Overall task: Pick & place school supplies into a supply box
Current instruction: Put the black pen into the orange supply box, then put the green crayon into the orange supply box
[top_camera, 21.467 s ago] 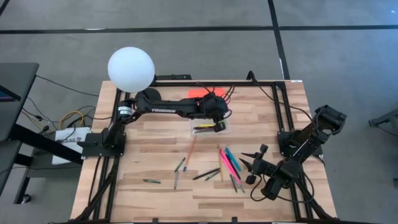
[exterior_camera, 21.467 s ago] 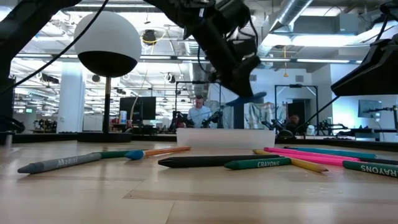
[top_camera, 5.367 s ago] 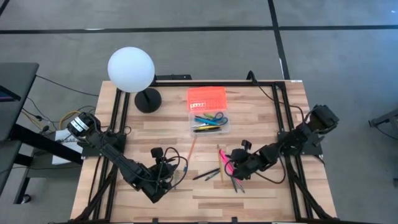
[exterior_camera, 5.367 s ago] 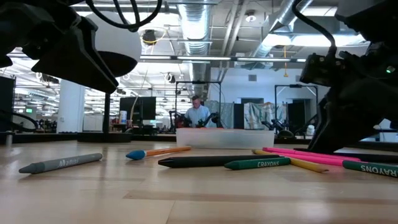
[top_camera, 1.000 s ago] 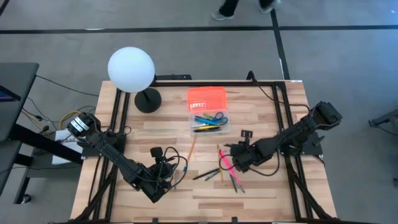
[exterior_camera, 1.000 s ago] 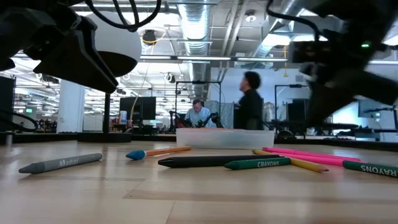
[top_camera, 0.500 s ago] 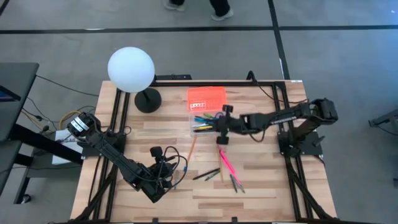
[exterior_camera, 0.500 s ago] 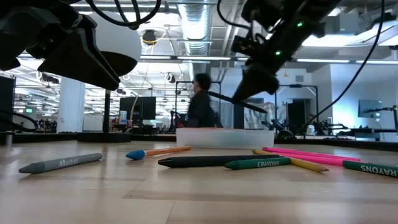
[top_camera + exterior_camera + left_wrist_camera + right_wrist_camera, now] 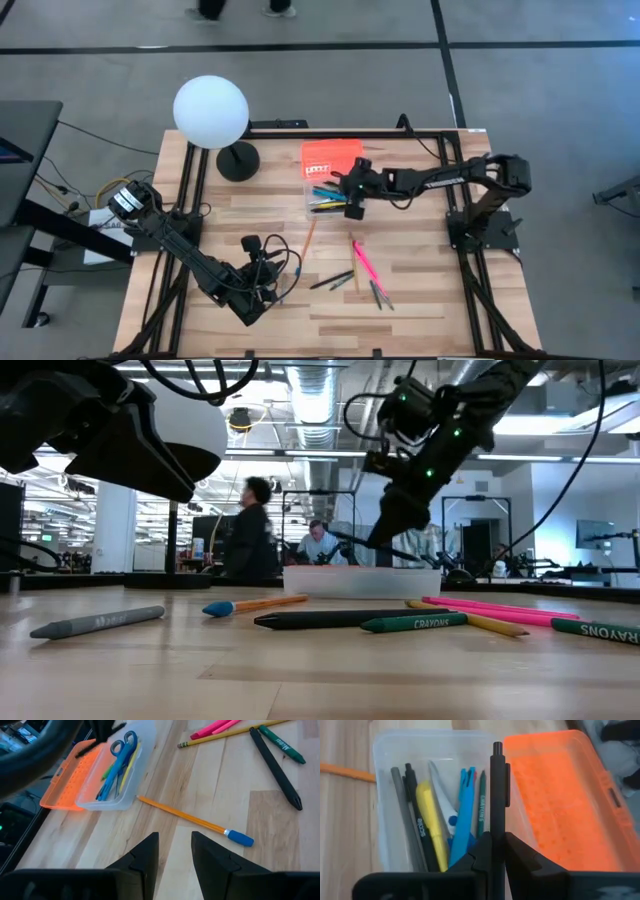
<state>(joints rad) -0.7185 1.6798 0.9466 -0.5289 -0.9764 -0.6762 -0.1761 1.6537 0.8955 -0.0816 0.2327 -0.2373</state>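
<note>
The supply box stands open at the far middle, its clear base (image 9: 337, 199) holding scissors, pens and markers, its orange lid (image 9: 332, 155) lying flat beyond it. My right gripper (image 9: 351, 197) hangs over the base, shut on a black pen (image 9: 497, 785). Loose supplies lie flat on the table: an orange pencil (image 9: 308, 237), pink pens (image 9: 362, 262), a black and a green crayon (image 9: 340, 278). My left gripper (image 9: 175, 851) waits open near the front left (image 9: 262, 272), with nothing between its fingers. My right gripper pinches the black pen between its two fingers (image 9: 481, 851), which slant down from the table's right side. The pen's shaft (image 9: 497, 827) runs on ahead of the fingers, its clip end free over the box. The pen is lifted clear of the box.
A white globe lamp (image 9: 211, 112) on a black base (image 9: 238, 160) stands at the far left. A grey crayon (image 9: 97, 622) lies near the front. Black frame rails run along both table sides. A person (image 9: 250, 525) walks past in the room behind.
My right gripper has carried the black pen from beside the pink pens toward the far edge and leftward, and now hangs over the box's clear base. The pen has stayed clear of the table. A person has walked across the room behind.
</note>
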